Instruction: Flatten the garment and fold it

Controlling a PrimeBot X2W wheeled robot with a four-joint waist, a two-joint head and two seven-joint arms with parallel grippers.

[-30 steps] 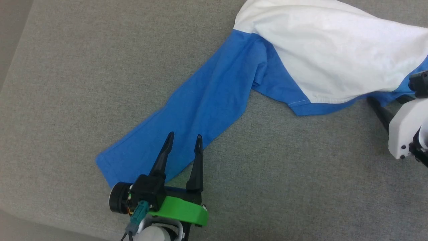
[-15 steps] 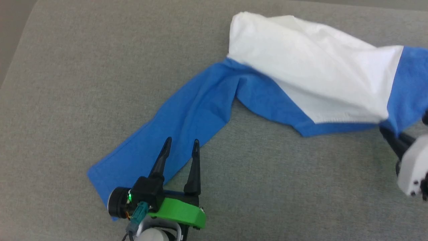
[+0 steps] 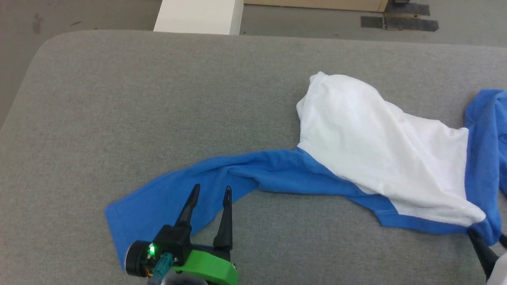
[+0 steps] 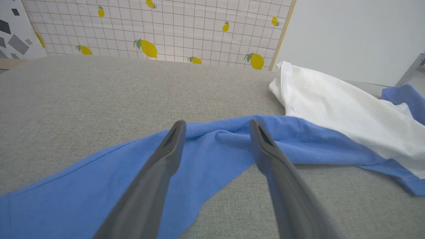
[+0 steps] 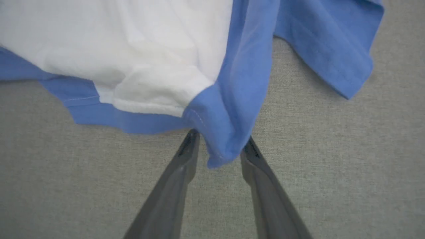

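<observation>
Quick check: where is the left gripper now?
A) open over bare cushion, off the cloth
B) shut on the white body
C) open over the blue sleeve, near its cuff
C: the left gripper stands with its fingers spread over the blue sleeve of the garment, near the cuff end, with nothing pinched.

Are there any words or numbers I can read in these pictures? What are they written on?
None: there are no words, numbers or signs to read.
The shirt is plain white and blue, with no print or tag showing.
The wall has a grid with yellow lemons, pictures and not letters.
The left gripper has a small green light but no label.
</observation>
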